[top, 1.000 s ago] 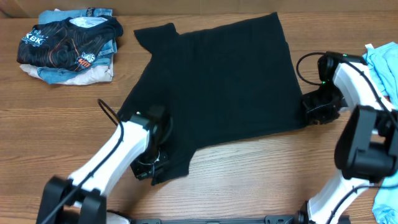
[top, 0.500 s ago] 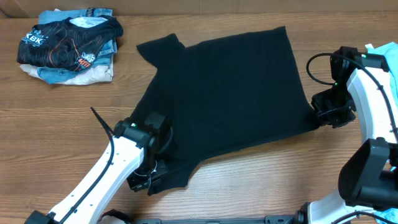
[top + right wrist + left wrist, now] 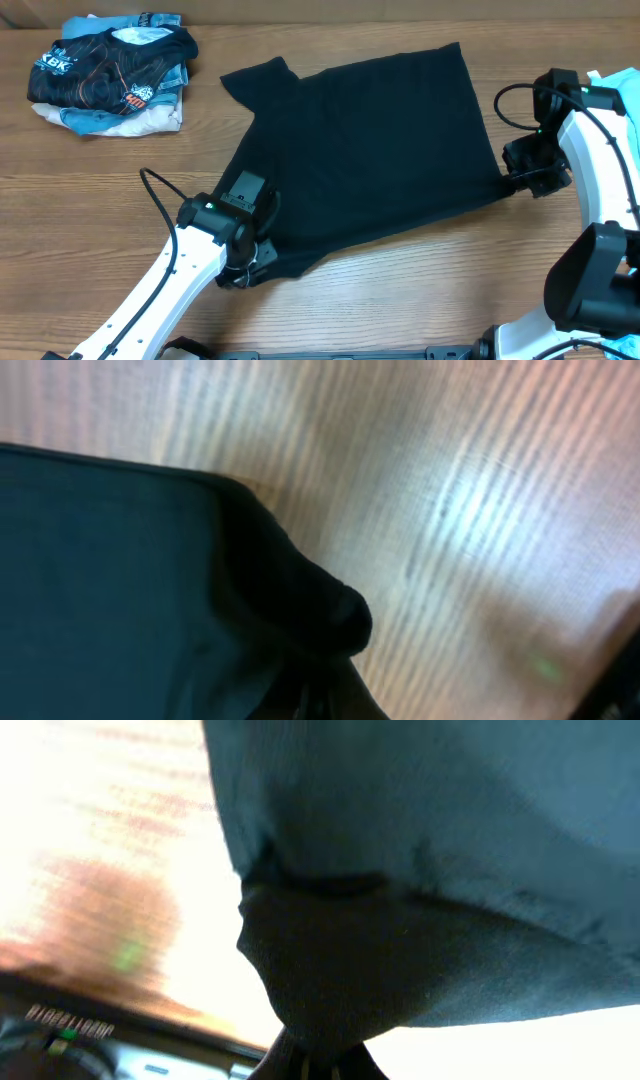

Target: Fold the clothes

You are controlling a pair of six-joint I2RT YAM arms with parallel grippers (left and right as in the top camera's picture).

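The plain black T-shirt [image 3: 370, 150] lies spread across the middle of the wooden table, one sleeve pointing to the back left. My left gripper [image 3: 247, 268] is shut on the shirt's near left corner, and the cloth [image 3: 420, 900] bunches into its fingers [image 3: 318, 1065] in the left wrist view. My right gripper [image 3: 517, 183] is shut on the shirt's right corner at the table's right side. The right wrist view shows the dark cloth [image 3: 150, 580] pinched in its fingers [image 3: 325, 695] over the wood.
A pile of folded clothes [image 3: 110, 75] topped by a black shirt with orange-and-white print sits at the back left. Light blue cloth [image 3: 615, 95] lies at the right edge. A black cable [image 3: 160, 195] loops beside the left arm.
The shirt has been dragged to the right and stretched flatter. My left gripper has pulled its corner up and inward, and the right gripper has shifted slightly right.
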